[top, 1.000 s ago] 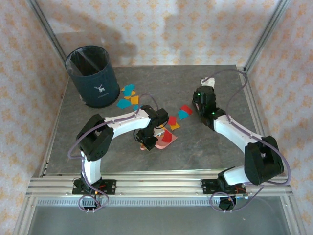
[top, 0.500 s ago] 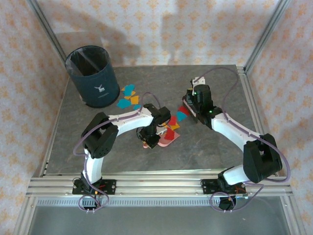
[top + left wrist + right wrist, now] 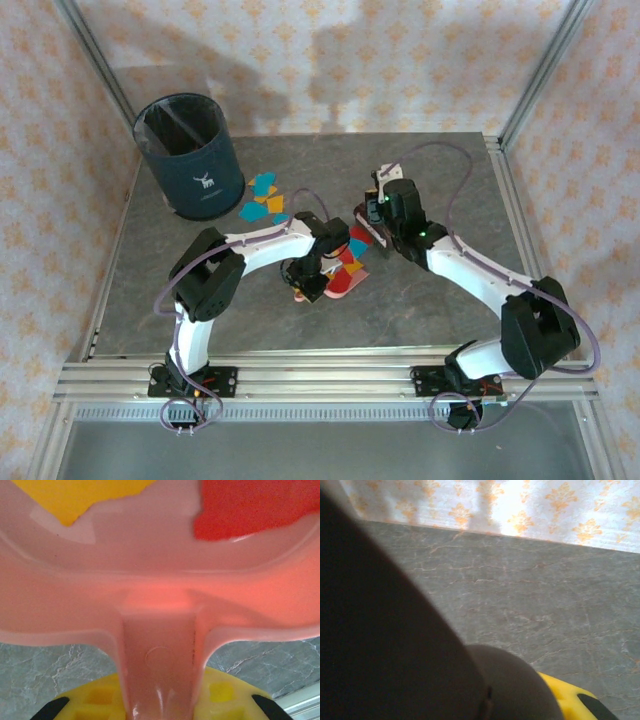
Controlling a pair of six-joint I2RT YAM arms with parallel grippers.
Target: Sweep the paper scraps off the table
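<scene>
A dark blue waste bin [image 3: 190,155] stands at the far left corner of the table [image 3: 460,180], close against the peach patterned wall [image 3: 330,70]. Silver rails [image 3: 320,378] run along the near edge in front of the arm bases.

The left gripper [image 3: 303,287] is clamped on the handle of a pink dustpan [image 3: 342,288]. From its wrist camera the handle runs straight down between the fingers [image 3: 50,711]. The pan [image 3: 160,580] lies low on the stone surface.

The right gripper [image 3: 373,208] is closed round a dark brush [image 3: 362,224]. From its own wrist that brush [image 3: 395,630] blocks most of the left side, with bare table beyond.

The paper scraps lie in two lots. One cluster [image 3: 265,197] of teal and yellow-orange pieces sits just beside the bin, beyond the left arm and well apart from both grippers. The other lot [image 3: 352,258], red, teal and yellow-orange, lies at the dustpan's mouth, between the two grippers and just near the brush. A yellow-orange scrap [image 3: 85,497] and a red scrap [image 3: 250,507] rest inside the pan.
</scene>
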